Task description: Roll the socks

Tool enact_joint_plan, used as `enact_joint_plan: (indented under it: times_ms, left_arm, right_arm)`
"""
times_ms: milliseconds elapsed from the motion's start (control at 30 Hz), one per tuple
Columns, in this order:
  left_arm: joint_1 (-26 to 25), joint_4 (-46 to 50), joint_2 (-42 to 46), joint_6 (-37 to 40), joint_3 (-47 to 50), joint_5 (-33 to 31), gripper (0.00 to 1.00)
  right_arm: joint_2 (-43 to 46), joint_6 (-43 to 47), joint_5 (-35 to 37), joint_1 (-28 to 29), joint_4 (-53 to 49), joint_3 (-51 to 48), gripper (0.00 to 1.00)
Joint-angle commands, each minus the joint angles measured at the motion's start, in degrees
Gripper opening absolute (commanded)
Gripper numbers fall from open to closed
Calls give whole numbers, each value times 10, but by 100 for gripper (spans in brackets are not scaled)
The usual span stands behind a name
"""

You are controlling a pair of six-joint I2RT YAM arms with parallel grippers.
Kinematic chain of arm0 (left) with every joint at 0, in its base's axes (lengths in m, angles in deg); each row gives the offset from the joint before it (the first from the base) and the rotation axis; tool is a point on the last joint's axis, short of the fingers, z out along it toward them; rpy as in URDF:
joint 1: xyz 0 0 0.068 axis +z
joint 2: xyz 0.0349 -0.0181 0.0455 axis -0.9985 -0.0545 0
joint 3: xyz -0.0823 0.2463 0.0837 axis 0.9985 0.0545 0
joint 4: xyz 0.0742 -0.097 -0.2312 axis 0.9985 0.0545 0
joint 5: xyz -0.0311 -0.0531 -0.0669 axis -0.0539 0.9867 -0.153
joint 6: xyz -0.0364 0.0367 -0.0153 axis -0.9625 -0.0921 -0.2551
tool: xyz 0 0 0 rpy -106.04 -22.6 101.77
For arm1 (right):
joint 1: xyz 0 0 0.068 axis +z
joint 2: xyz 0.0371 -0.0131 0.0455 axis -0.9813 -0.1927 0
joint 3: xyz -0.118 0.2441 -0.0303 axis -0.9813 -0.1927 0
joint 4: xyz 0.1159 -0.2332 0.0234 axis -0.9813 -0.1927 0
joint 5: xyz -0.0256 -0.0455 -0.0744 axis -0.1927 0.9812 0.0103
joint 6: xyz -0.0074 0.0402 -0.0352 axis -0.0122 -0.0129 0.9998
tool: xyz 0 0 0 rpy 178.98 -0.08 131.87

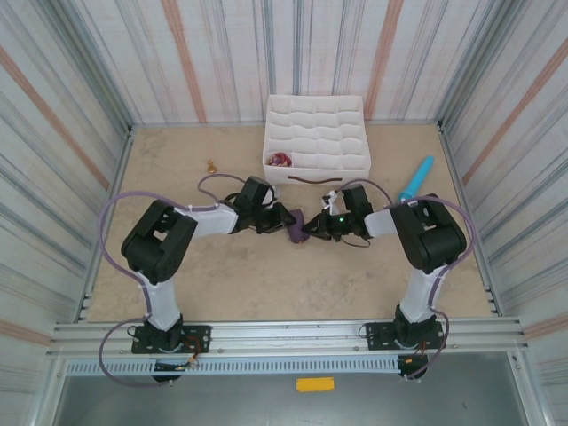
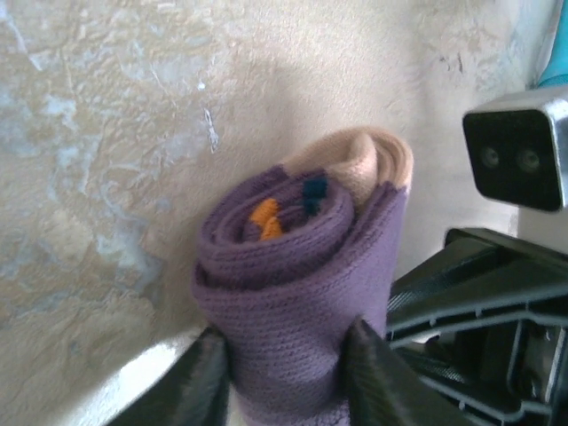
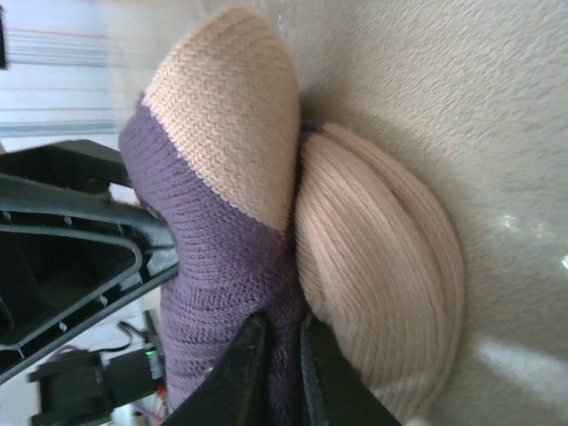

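The socks (image 1: 295,232) sit mid-table as one loose roll between my two hands. I judge them light, soft and springy, so the coil will likely relax if I let go. The purple sock (image 2: 293,275) wraps the outside and its beige parts show at the ends, so the best hold is across the purple wrap, squeezing every layer. My left gripper (image 2: 286,359), in from nine o'clock, pinches the roll's sides. My right gripper (image 3: 284,355), in from three, has its fingers nearly together at a purple fold; I cannot tell whether they nip it. Striped walls (image 1: 53,106) close me in, and the table (image 1: 222,284) looks slightly shiny, but probably grippy on knit. A white divided box (image 1: 315,170) stands at twelve o'clock, a turquoise stick (image 1: 415,179) at two
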Motion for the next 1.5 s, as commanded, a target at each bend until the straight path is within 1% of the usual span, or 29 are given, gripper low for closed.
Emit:
enact_joint_plan:
  times_ms: [0,67,100,200,267,433,600,733,900,1033,1367,1467]
  left_arm:
    - [-4,29,-17,-2,-4,-10,25]
    - [-4,62,-13,7,-10,-17,18]
    - [-4,81,-9,11,-13,-23,16]
    - [-2,112,8,17,-8,-36,9]
    - [-1,125,19,20,-4,-42,7]
    - [-1,163,46,18,9,-72,5]
    - [-1,163,61,2,38,-82,5]
    - [-3,149,66,-12,60,-85,5]
    - [-8,144,68,-19,65,-88,5]
    - [-9,140,65,-25,63,-78,5]
    - [-14,129,72,-34,70,-77,6]
    - [-14,128,69,-32,66,-72,6]
  right_arm:
    - [49,80,114,40,-179,15,25]
    - [83,100,162,59,-222,27,34]
    - [102,112,198,73,-246,35,39]
    - [144,148,315,122,-318,65,46]
    - [161,155,361,147,-340,78,48]
    - [165,128,414,181,-353,102,52]
    - [136,90,472,225,-360,126,54]
    - [116,67,486,249,-355,139,55]
    - [115,58,497,268,-346,142,55]
    - [100,55,489,270,-345,150,56]
    - [60,65,470,275,-335,167,56]
    - [47,73,470,273,-342,172,52]
